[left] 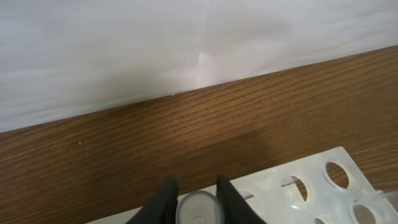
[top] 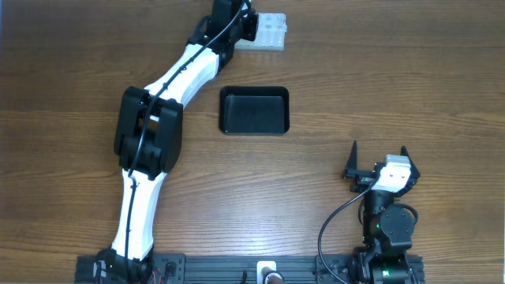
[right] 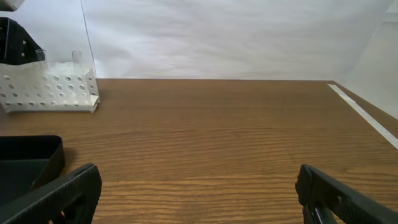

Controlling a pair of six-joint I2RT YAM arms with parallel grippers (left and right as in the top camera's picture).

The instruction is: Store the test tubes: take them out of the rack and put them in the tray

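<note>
Wooden table (top: 394,95), white backdrop (right: 217,37) behind, pale strip (right: 364,115) along its edge

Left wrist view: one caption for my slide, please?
Left gripper closed on a test tube at the white rack.

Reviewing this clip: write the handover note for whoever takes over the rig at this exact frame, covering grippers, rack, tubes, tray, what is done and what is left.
Left gripper: at the rack on the far side of the table, fingers closed on the top of a test tube that sits in the rack.
Right gripper: open, holding nothing, near its own base.
Tray: black, mid-table, on the near side of the rack, with nothing in it.
Done: no tube stored yet.
Left: lift this tube out, lay it in the tray, then do the same for any others. How many tubes the rack holds cannot be told.
</note>
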